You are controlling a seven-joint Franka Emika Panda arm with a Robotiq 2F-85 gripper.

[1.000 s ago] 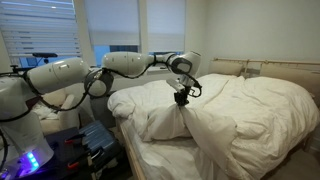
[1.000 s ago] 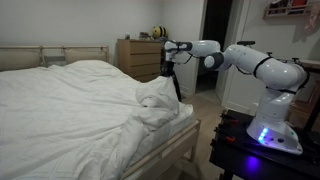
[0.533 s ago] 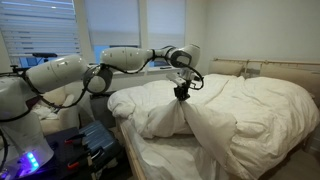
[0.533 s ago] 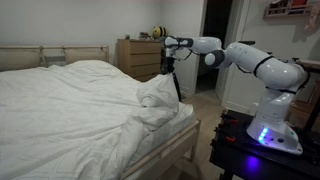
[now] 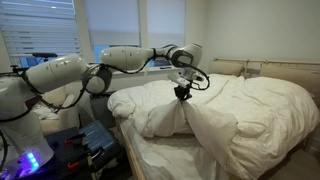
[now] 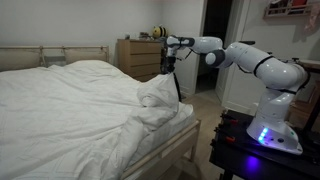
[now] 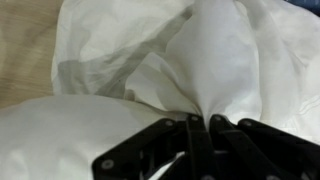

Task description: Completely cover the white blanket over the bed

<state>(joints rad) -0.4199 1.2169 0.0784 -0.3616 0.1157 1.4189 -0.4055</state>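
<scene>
The puffy white blanket (image 5: 250,110) lies bunched over the bed (image 5: 165,158), whose flat sheet shows bare at the foot end. It also fills most of the bed in an exterior view (image 6: 70,110). My gripper (image 5: 182,97) is shut on a pinched peak of the blanket near its foot-end edge and holds it lifted; it shows by the bed's corner in an exterior view (image 6: 166,70). In the wrist view the black jaws (image 7: 200,125) clamp a fold of white blanket (image 7: 215,60). The beige headboard (image 5: 285,70) stands at the far end.
A cream armchair (image 5: 62,98) and window blinds (image 5: 40,30) stand behind the arm. A wooden dresser (image 6: 135,55) with items on top stands by the wall. The robot base (image 6: 270,125) sits at the bed's foot, near a dark doorway (image 6: 215,40).
The gripper, still shut on the blanket, has risen slightly, pulling the pinched fold up with it.
</scene>
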